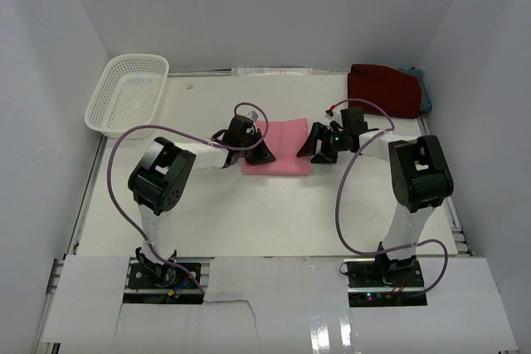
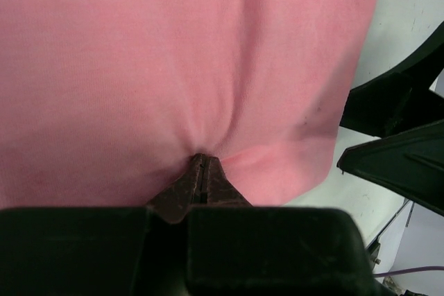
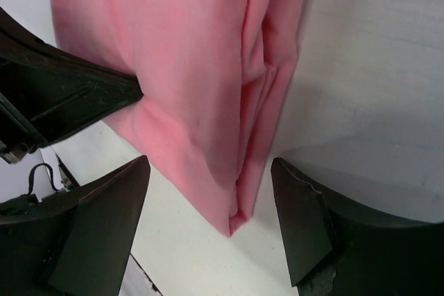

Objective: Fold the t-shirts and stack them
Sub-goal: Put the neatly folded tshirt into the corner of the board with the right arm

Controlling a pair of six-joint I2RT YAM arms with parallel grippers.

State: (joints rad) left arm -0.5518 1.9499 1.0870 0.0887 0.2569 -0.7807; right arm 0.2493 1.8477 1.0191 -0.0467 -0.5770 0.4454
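White tabletop (image 1: pixel 274 213) between plain pale grey walls (image 1: pixel 249 6), under soft, even light

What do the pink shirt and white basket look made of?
Pink t-shirt: soft knit cloth, possibly cotton jersey, matte; it puckers and lies in limp folded layers. White basket: likely rigid moulded plastic, by its regular grid of holes; sheen unclear.

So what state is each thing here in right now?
Pink shirt: folded, lying flat.
Red shirt: folded, far right corner.
Teal shirt: mostly hidden by the red one.
Basket: upright, empty.
Left gripper: shut, pinching the pink shirt in from its edge.
Right gripper: open at the pink shirt's corner.
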